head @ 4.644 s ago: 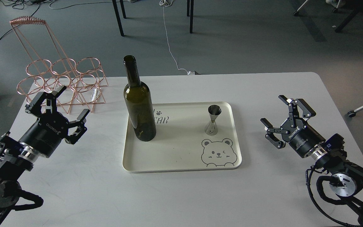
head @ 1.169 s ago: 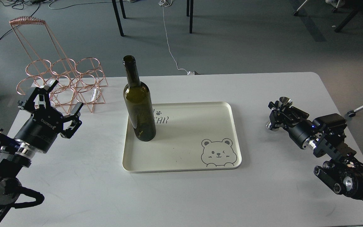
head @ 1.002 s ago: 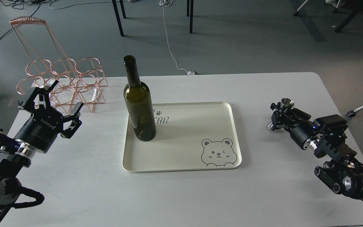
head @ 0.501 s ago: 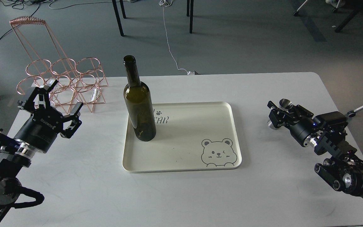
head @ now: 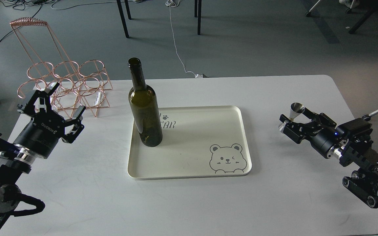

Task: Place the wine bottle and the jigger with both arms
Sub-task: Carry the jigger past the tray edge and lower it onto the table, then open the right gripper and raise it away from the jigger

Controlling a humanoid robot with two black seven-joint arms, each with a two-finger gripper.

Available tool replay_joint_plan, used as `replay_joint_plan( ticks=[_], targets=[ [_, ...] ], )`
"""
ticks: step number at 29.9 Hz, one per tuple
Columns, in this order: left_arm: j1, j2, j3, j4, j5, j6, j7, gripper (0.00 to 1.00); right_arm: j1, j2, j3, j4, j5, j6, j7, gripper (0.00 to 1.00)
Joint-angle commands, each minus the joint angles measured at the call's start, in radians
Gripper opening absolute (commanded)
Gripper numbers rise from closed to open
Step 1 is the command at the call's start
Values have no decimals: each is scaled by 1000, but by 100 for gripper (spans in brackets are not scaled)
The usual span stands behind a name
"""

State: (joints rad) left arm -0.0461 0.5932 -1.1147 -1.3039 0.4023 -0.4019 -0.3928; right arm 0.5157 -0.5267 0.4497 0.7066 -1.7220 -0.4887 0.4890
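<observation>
The wine bottle [head: 144, 111] is dark olive-green and stands upright on the left part of the cream tray [head: 245, 137]. The steel jigger [head: 296, 109] stands on the white table right of the tray. Its lower part is partly hidden by my right gripper. My right gripper [head: 294, 120] is low over the table, its fingers spread on either side of the jigger and apart from it. My left gripper [head: 67, 100] is open and empty, well left of the bottle.
A copper wire bottle rack [head: 65, 83] stands at the table's back left, just behind my left gripper. The tray has a bear drawing [head: 226, 158] at its front right. The white table [head: 189, 203] ends close to my right arm.
Since 4.6 s ago the jigger went from the tray to the table on the right. In the last second my right gripper's fingers spread apart and the arm drew back to the right.
</observation>
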Motion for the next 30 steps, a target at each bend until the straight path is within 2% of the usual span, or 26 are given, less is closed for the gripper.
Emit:
replay_joint_plan(
  ticks=[1, 6, 9, 12, 15, 20, 22, 28, 30],
  targets=[
    [2, 0, 0, -2, 0, 0, 0, 98, -26, -106, 6, 78, 1, 0, 0, 97],
    [0, 2, 0, -2, 1, 0, 0, 98, -88, -252, 7, 221, 8, 0, 0, 97],
    [0, 5, -4, -2, 1, -1, 0, 98, -120, -350, -5, 357, 71, 0, 0, 97],
    [-6, 22, -2, -2, 0, -3, -1, 98, -134, -426, -6, 523, 221, 0, 0, 98],
    [-32, 31, -5, 6, 0, -2, -12, 98, -117, -452, -2, 661, 404, 0, 0, 98],
    [-63, 39, -51, 11, 0, -3, -14, 98, 29, -426, 9, 717, 714, 0, 0, 98],
    [-66, 39, -68, 11, 0, -12, -14, 98, 93, -379, 9, 717, 862, 0, 0, 98],
    [-74, 72, -74, -8, 23, -87, -58, 98, 227, -233, 15, 682, 1183, 0, 0, 98],
    [-74, 91, -74, -34, 49, -87, -61, 98, 233, -190, 17, 650, 1274, 75, 0, 98]
  ],
)
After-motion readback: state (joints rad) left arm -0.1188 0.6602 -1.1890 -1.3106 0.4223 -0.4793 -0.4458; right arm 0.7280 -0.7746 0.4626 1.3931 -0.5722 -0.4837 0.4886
